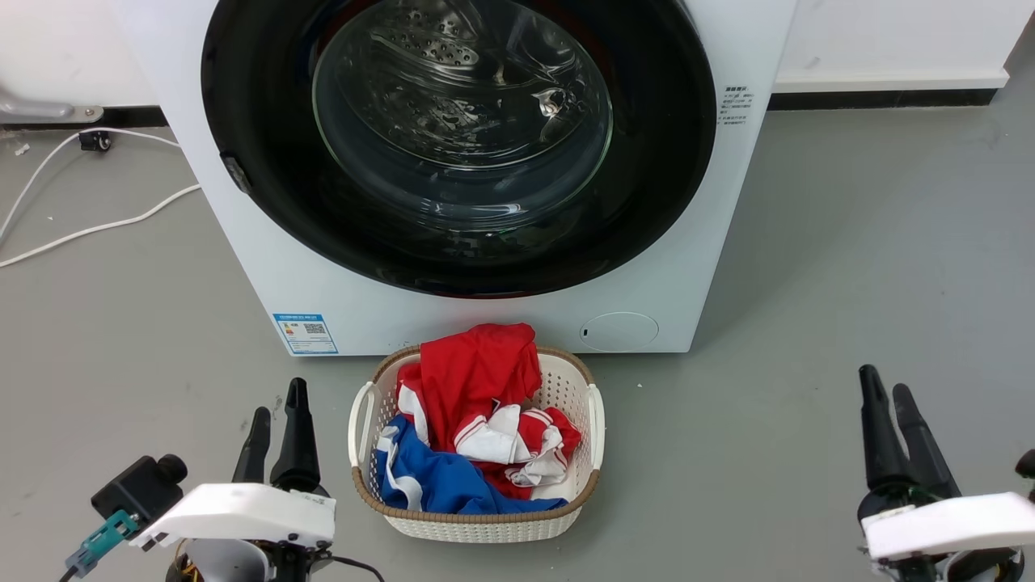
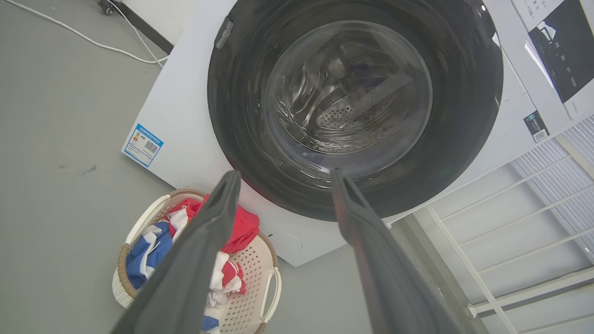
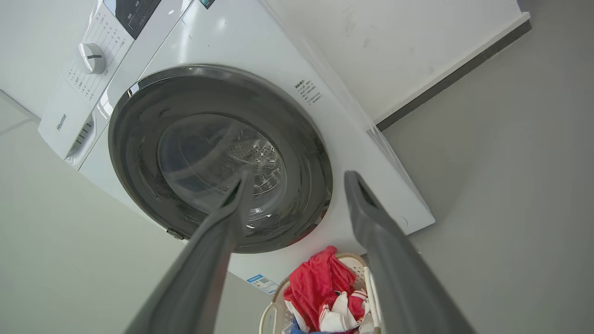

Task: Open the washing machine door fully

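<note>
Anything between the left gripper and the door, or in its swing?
Nothing visible between the left gripper and the washing machine door. The laundry basket stands on the floor before the machine, below the door; whether the door clears it, I cannot tell.

Only readable brand: "Hisense", on the left end of the washer's [image 3: 362, 162] top panel, left of the dial [image 3: 91, 58]. Dial legends are too small to read. Blue sticker [image 1: 306, 333], low left on the front: QR code, text illegible. Small print block [image 1: 736, 103] right of the door [image 1: 267, 202]: illegible.
</note>
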